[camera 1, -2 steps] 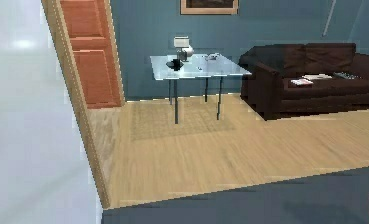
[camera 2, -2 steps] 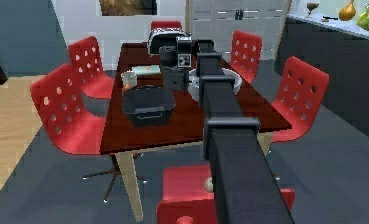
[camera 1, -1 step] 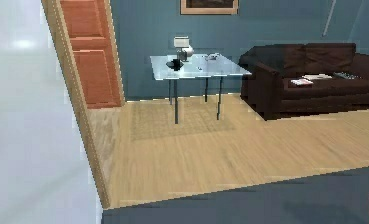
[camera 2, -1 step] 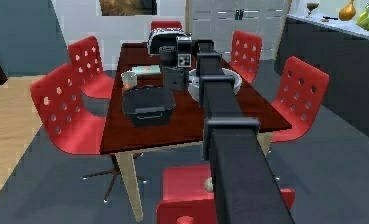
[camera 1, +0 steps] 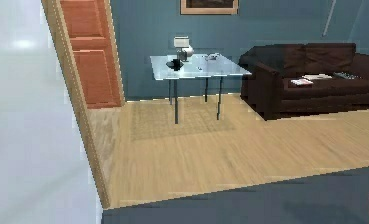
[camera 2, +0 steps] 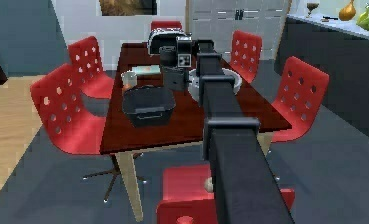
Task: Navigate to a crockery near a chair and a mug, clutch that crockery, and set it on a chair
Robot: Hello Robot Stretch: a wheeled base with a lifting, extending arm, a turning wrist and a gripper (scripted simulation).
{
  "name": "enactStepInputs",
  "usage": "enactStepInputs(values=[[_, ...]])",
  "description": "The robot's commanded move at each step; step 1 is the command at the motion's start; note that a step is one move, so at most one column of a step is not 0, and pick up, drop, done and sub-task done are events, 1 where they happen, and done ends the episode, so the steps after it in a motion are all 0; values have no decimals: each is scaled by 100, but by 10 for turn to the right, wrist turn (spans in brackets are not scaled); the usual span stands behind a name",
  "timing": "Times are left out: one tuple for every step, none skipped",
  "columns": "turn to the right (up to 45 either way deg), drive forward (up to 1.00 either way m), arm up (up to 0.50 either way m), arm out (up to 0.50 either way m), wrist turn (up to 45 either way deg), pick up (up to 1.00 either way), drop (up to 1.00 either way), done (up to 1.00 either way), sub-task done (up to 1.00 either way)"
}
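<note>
In the arm side view a dark red dining table [camera 2: 122, 125] carries several things. Near its front stands a black bowl-shaped vessel [camera 2: 149, 106]. A pale round dish [camera 2: 232, 80] lies partly hidden behind the arm [camera 2: 227, 140]. A small dark upright thing [camera 2: 177, 78] over mid-table is part of my wrist. The arm reaches out over the tabletop, and the gripper [camera 2: 185, 60] shows at its far end among these things. I cannot tell whether it holds anything. Red chairs ring the table: one at the left [camera 2: 57, 110], one at the right [camera 2: 302, 95], one at the bottom edge [camera 2: 187, 205].
More red chairs [camera 2: 87, 58] [camera 2: 247, 48] stand at the table's far side, near pale grey cabinet doors. In the forward view stand a glass table [camera 1: 197, 68], a dark sofa [camera 1: 307, 80], an orange door [camera 1: 92, 50] and open wooden floor.
</note>
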Motion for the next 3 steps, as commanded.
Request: enactStepInputs(values=[[0, 0, 0, 0, 0, 0, 100, 0, 0], [0, 0, 0, -10, 0, 0, 0, 0, 0], [0, 0, 0, 0, 0, 0, 0, 100, 0]])
